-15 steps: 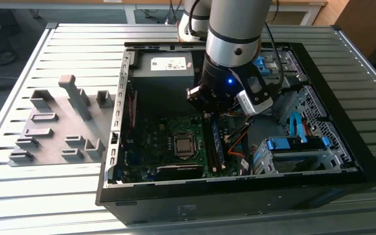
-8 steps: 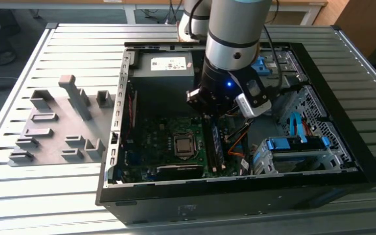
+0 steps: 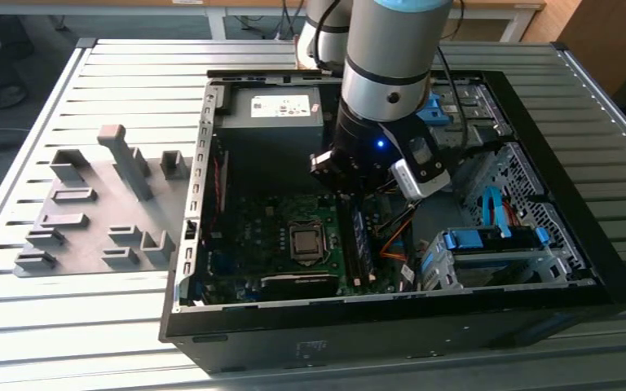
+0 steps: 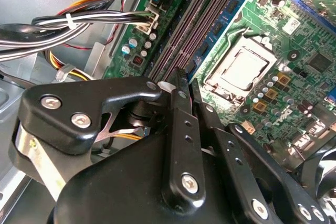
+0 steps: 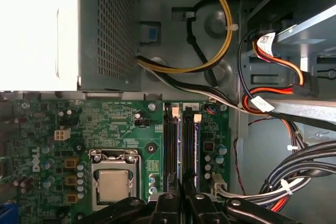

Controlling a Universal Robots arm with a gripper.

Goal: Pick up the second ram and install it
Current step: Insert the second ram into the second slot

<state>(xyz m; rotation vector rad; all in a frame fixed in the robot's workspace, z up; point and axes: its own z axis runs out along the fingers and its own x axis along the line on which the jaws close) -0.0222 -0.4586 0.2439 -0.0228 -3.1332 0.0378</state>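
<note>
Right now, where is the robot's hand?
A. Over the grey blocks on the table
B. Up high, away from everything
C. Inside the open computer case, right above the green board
C: the hand is down inside the computer case, over the green board.

The green motherboard point(image 5: 110, 129) is seen from above, with the processor socket point(image 5: 113, 184) set in its lower middle. Beside the socket two long black memory slots point(image 5: 179, 145) are laid parallel, and the black gripper point(image 5: 181, 203) is placed over their near ends, its fingers drawn close together. Whether a ram is held between them cannot be told. Beyond the motherboard a perforated grey metal box point(image 5: 107, 30) is seen, and yellow and black cables point(image 5: 210, 61) are looped past it.
</note>
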